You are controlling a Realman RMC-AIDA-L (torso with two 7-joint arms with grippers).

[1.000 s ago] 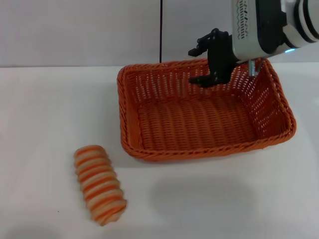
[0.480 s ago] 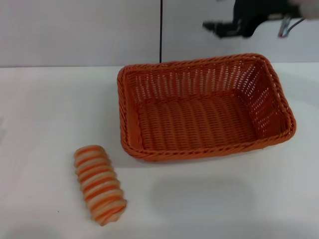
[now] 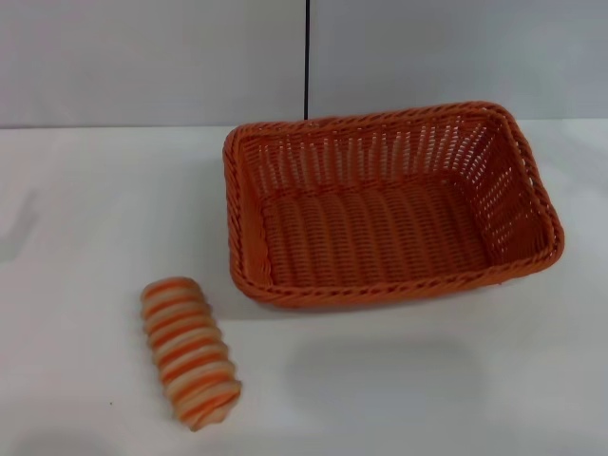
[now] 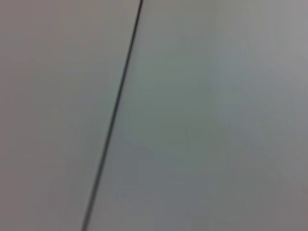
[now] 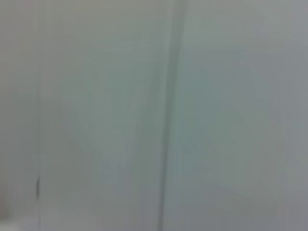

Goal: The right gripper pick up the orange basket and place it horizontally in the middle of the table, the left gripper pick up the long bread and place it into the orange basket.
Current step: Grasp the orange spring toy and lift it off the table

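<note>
Neither gripper's jaws showed anywhere. The orange basket [image 3: 391, 204] sat lengthwise mid-table; the long bread [image 3: 189, 351] lay apart, near-left. Seemingly next, neither gripper fetched the bread.

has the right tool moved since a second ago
Yes. It hung over the far right corner of the orange basket, then rose toward the wall, and is now out of the head view. The basket and the long bread kept their places.
</note>
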